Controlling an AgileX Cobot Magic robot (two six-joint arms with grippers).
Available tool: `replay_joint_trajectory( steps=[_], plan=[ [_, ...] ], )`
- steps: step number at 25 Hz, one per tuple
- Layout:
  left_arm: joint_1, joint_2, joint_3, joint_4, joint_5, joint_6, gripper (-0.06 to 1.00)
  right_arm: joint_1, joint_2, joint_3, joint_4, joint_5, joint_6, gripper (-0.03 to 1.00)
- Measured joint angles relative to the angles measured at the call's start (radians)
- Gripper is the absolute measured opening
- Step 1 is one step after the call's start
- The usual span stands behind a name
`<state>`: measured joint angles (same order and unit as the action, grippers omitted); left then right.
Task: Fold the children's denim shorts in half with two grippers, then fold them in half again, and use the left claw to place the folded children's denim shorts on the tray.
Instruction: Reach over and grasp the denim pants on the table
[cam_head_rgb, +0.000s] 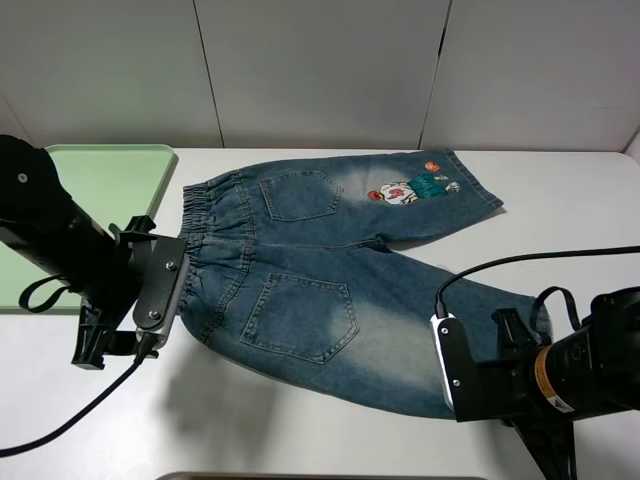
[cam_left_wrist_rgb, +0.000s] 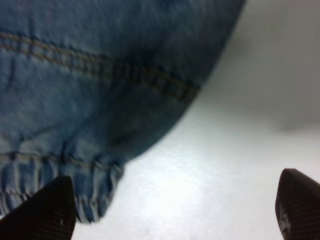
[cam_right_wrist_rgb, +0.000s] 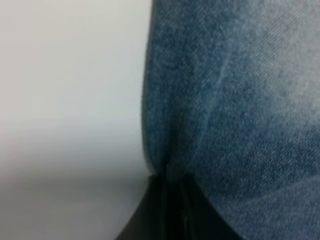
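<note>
Evidently no fold is showing yet: the tray is waiting at the far left, and the children's denim shorts are lying spread flat on the table just beside it, so both halvings and the placing are remaining to be done. The left claw is hovering with jaws spread at the waistband's near corner, one fingertip just beside the gathered edge, while the right gripper is pinching the near leg's edge at its hem end
</note>
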<state>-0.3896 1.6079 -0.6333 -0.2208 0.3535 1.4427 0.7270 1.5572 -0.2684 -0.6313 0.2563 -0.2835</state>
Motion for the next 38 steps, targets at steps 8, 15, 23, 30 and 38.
replay_joint_trajectory(
  steps=[8,15,23,30,38],
  plan=[
    [0.0,0.0,0.0,0.021,0.035,0.106,0.8,0.0,0.0,-0.007,0.0,0.038,0.013,-0.03],
    [0.0,0.029,0.0,0.031,-0.134,0.135,0.8,0.0,0.0,-0.007,0.0,0.033,0.04,-0.03],
    [0.0,0.155,0.001,0.072,-0.248,0.138,0.79,0.0,0.0,-0.007,0.0,0.025,0.041,-0.03],
    [0.0,0.19,0.0,0.072,-0.374,0.138,0.79,0.0,0.0,-0.007,0.004,0.007,0.041,-0.03],
    [0.0,0.226,-0.005,0.072,-0.412,0.138,0.52,0.0,0.0,-0.007,0.004,0.005,0.045,-0.03]
  ],
)
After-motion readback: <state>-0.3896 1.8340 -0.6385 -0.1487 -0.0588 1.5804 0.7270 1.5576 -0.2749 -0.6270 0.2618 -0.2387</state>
